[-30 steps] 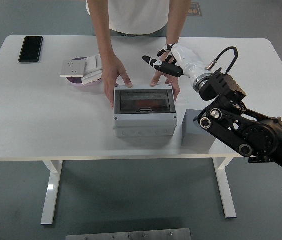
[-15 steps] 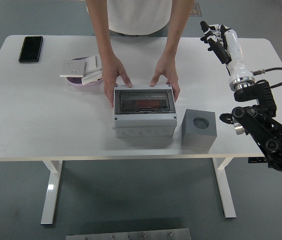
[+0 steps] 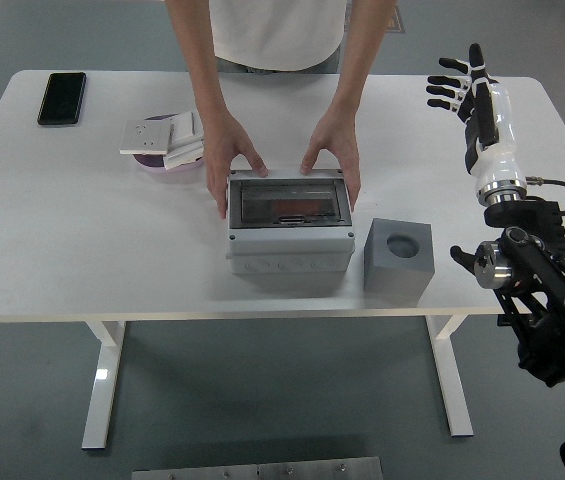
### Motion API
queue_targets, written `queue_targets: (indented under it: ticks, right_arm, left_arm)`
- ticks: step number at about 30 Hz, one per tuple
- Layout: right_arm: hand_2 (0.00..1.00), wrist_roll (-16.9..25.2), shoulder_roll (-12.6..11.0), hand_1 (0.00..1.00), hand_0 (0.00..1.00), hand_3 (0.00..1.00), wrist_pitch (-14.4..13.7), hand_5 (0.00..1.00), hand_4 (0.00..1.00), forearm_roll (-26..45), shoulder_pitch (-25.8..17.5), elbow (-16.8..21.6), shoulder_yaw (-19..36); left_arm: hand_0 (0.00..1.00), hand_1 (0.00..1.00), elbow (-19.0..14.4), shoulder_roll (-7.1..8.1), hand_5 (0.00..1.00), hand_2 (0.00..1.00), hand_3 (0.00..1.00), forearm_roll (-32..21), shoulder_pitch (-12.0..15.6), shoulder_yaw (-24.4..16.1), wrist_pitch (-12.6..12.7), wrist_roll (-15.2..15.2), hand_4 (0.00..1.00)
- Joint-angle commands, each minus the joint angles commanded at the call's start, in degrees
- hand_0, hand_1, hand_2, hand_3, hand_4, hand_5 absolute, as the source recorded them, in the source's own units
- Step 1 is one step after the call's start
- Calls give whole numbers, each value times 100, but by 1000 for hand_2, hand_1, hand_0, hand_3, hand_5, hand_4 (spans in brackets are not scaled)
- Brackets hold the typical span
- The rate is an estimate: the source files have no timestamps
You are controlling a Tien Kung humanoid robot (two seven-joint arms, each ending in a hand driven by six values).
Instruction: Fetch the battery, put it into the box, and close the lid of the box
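Observation:
The grey box (image 3: 289, 229) sits at the table's middle front, its dark see-through lid down, with something reddish dimly visible inside. A person at the far side holds the box's back corners with both hands (image 3: 230, 150). My right hand (image 3: 465, 88) is raised over the table's right side, well right of the box, fingers spread and holding nothing. No loose battery shows on the table. My left arm is out of view.
A grey cube (image 3: 399, 259) with a round hole on top stands right of the box near the front edge. A black phone (image 3: 62, 97) lies at the far left. White plates and a purple dish (image 3: 166, 142) lie left of the person's hand.
My right hand has swung from above the box's back right corner out to the right and upward, ending raised beside the table's right edge. The person's hands stay on the box.

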Motion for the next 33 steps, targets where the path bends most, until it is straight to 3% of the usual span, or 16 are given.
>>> queue_targets:
  ticks: [5,6,12,33]
  right_arm:
    - [606,15,46,630,639,650,68,747,832,19,-134,-8,107]
    - [661,17,50,676,714,670,81,698,846,25,-155,-21,115]
    - [679,59,76,689,740,702,126,668,867,82,-269,-80,160]
    - [654,53,63,672,750,689,124,663,889,42,-373,-9,373]
  left_arm:
    - [629,742,1,3,2,575,500,-32,8,19,0,-16,377]
    - [628,740,1,3,2,574,500,-37,10,22,2,-19,376]
    - [628,740,0,12,2,574,500,-60,22,34,7,-26,376]
    - [628,739,15,34,2,574,501,-138,21,58,-18,-38,380]
